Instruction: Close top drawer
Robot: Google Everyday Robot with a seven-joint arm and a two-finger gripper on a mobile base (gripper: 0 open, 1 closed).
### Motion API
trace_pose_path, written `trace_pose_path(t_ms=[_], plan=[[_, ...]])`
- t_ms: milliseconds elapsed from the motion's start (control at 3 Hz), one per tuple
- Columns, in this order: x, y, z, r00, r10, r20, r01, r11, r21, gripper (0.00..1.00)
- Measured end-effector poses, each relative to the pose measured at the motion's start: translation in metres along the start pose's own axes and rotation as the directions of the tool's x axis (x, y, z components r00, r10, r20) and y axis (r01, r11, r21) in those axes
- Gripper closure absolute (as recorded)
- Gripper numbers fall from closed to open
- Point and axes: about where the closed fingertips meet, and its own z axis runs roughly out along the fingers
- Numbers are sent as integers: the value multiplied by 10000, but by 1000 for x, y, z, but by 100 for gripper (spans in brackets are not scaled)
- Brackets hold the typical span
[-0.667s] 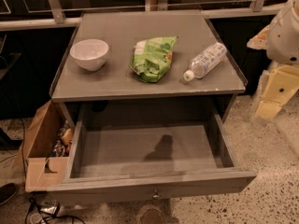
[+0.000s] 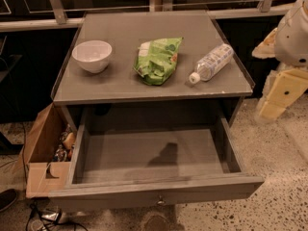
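The top drawer (image 2: 154,155) of the grey cabinet stands pulled far out toward me. Its inside is empty and shows a dark shadow on the floor. Its flat front (image 2: 120,195) faces me at the bottom of the view, with a small round metal knob (image 2: 161,199) at its centre. My arm's white body (image 2: 293,32) and the beige gripper (image 2: 281,95) hang at the right edge of the view, beside the cabinet's right front corner. The gripper is apart from the drawer and holds nothing that I can see.
On the cabinet top (image 2: 120,85) stand a white bowl (image 2: 92,56), a green snack bag (image 2: 158,59) and a lying plastic bottle (image 2: 211,62). An open cardboard box (image 2: 45,148) with clutter sits on the floor at the left. Cables (image 2: 43,215) lie at the bottom left. The floor is speckled.
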Motion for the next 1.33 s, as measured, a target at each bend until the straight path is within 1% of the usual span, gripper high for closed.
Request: trace_pose_path(t_ms=[1000,1333], plan=[[0,0,0,10000,1,-2,-1,10000,5,88],[10,-1,-2,9997,121,-232,-113,9993,345,100]])
